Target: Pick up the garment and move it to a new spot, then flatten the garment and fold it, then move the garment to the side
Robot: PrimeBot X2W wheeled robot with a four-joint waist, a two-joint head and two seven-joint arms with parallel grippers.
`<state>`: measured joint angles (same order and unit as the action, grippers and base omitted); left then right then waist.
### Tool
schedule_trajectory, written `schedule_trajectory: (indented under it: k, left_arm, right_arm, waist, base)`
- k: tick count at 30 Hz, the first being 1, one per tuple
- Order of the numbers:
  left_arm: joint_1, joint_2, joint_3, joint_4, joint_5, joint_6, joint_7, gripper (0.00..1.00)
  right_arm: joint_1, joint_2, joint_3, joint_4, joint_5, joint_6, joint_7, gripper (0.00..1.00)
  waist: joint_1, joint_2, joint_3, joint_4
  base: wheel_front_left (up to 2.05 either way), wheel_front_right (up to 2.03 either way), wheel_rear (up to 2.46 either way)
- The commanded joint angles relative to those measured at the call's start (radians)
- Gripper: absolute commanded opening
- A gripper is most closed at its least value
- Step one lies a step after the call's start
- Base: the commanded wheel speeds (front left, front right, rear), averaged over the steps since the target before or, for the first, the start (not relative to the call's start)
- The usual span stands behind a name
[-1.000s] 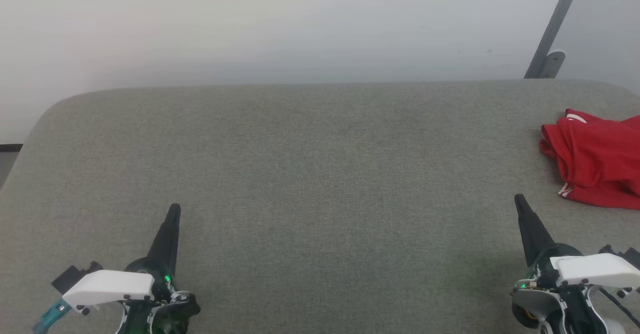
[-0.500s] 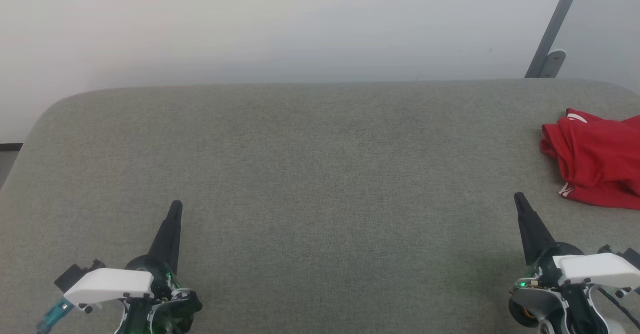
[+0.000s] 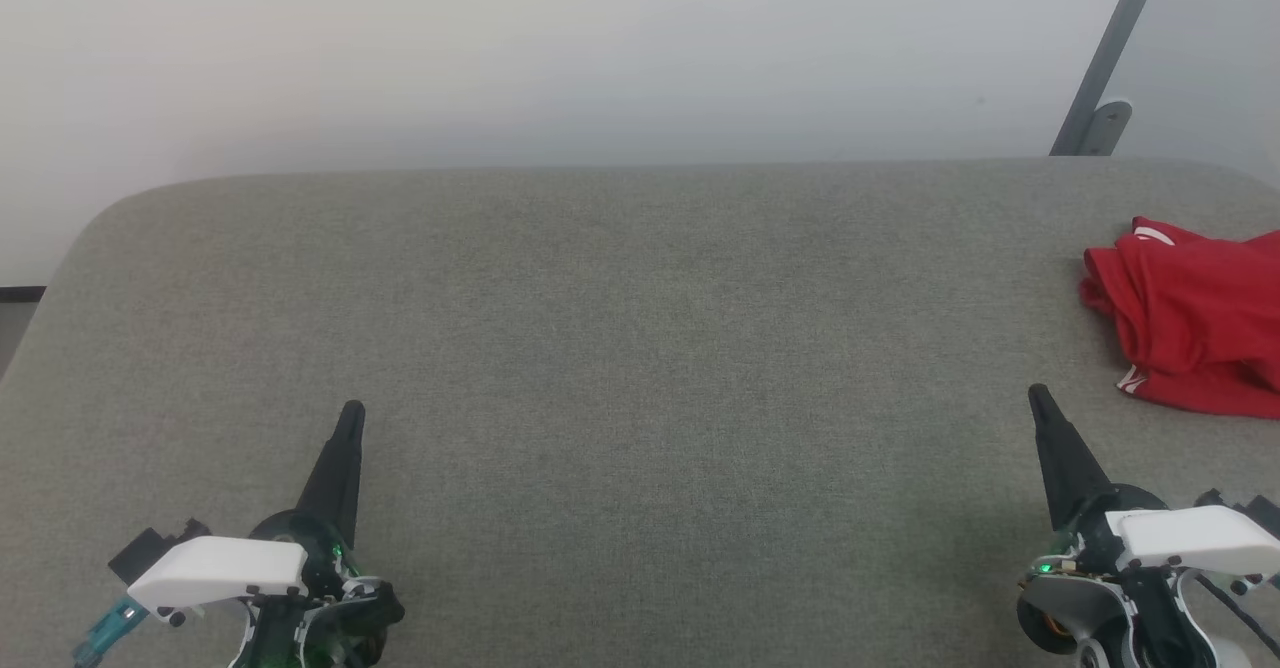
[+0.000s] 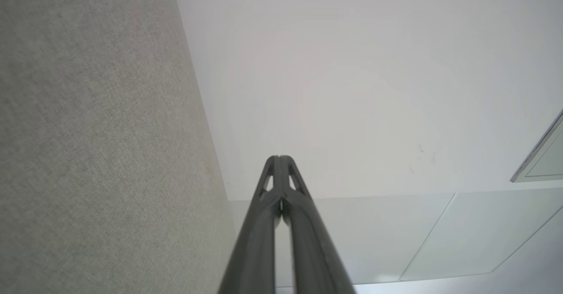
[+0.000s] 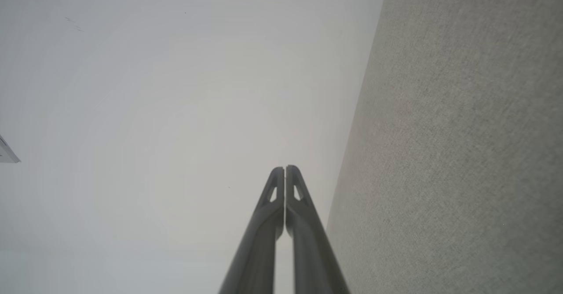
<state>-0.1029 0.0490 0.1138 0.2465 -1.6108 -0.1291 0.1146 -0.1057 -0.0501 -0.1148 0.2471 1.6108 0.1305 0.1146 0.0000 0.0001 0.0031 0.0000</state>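
1. Barely anything differs from the earlier frames: the left hand (image 3: 350,410) and the right hand (image 3: 1037,391) have each stayed in place, and the garment (image 3: 1190,318) lies as before.
2. Garment: a crumpled red heap with white trim, at the worktop's right edge toward the far right corner. The picture's edge cuts it off, so its long axis cannot be told; the visible folds run from far edge to near edge.
3. Left hand (image 4: 279,157): near the near left corner, fingers pressed together on nothing, pointing toward the far edge and the wall (image 4: 352,87), leaning slightly right.
4. Right hand (image 5: 285,167): near the near right corner, fingers likewise pressed together and empty, leaning slightly left, near the garment but apart from it.
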Motion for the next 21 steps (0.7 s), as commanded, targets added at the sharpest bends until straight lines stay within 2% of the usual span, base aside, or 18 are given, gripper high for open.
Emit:
schedule_trajectory:
  k: [1, 21]
  left_arm:
    - [-0.012, -0.001, 0.003, -0.003, -0.003, -0.003, 0.003, 0.0]
    - [-0.012, -0.001, 0.002, -0.003, -0.003, -0.003, 0.003, 0.0]
  right_arm:
    - [-0.006, 0.0, 0.001, -0.004, 0.004, 0.0, 0.002, 0.0]
    - [-0.006, 0.0, 0.001, -0.004, 0.004, 0.0, 0.002, 0.0]
  waist:
    - [0.0, -0.0001, 0.0, 0.0]
    - [0.0, -0.0001, 0.0, 0.0]
  base:
    - [0.0, 0.0, 0.0]
    - [0.0, 0.0, 0.0]
